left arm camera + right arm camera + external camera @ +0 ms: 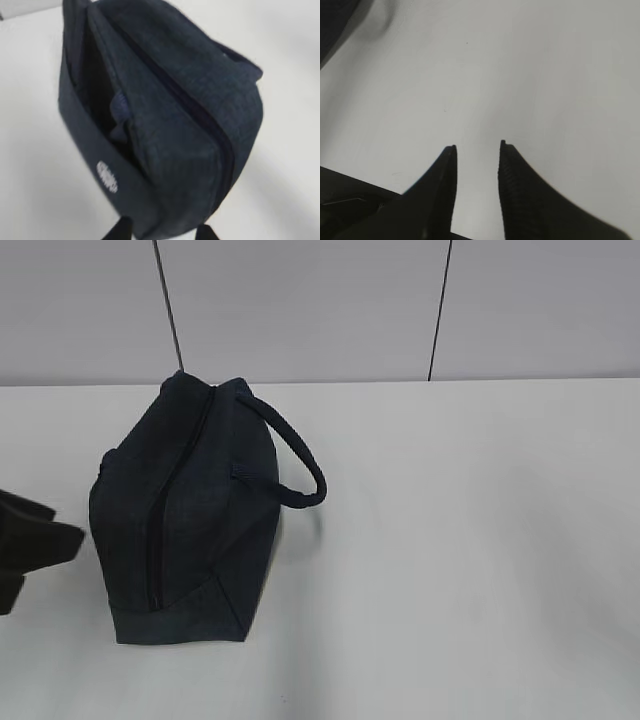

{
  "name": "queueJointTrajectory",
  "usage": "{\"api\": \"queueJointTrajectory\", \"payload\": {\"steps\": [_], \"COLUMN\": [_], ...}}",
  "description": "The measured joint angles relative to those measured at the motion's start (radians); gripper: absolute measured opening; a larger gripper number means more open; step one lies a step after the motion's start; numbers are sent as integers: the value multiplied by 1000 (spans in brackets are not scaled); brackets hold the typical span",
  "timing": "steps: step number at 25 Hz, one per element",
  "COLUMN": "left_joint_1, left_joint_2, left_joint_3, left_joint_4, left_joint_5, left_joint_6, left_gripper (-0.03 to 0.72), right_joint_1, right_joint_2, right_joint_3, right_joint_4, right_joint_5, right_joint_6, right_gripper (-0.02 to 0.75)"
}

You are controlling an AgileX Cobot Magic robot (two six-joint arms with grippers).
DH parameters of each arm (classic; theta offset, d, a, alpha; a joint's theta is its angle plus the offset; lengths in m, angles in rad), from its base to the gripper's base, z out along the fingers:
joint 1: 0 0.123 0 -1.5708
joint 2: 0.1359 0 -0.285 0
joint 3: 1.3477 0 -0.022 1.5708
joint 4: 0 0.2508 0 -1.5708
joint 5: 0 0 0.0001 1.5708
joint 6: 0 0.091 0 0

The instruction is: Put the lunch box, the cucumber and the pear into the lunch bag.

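The dark navy lunch bag (190, 520) lies on the white table, left of centre. Its zipper (170, 510) runs along the top and looks shut. Its looped handle (300, 455) sticks out to the right. The bag fills the left wrist view (170, 115), with a white logo (106, 176) on its side. My left gripper (68, 523) is open just left of the bag. In its wrist view the gripper (164, 232) has the bag's near end between the spread fingertips. My right gripper (477, 145) is open and empty over bare table. The lunch box, cucumber and pear are out of view.
The white table (470, 540) stretches bare to the right of the bag. A grey panelled wall (320, 300) stands behind its far edge. A dark corner shows at the top left of the right wrist view (332, 20).
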Motion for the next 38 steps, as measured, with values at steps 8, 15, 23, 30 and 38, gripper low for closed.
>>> {"api": "queueJointTrajectory", "payload": {"steps": [8, 15, 23, 30, 38], "left_joint_1": [0, 0, 0, 0, 0], "left_joint_2": [-454, -724, -905, -986, -993], "left_joint_3": [-16, -20, 30, 45, 47], "left_joint_4": [203, 310, 352, 353, 353], "left_joint_5": [235, 500, 543, 570, 570], "left_joint_6": [-293, -371, -411, -412, -413], "left_gripper": [241, 241, 241, 241, 241], "right_joint_1": [0, 0, 0, 0, 0], "right_joint_2": [-290, -492, -731, -754, -754], "right_joint_3": [127, 220, 313, 358, 383], "right_joint_4": [21, 46, 2, -8, 24], "right_joint_5": [82, 138, 151, 119, 72], "right_joint_6": [19, 11, -18, -22, -52], "right_gripper": [235, 235, 235, 235, 235]}}
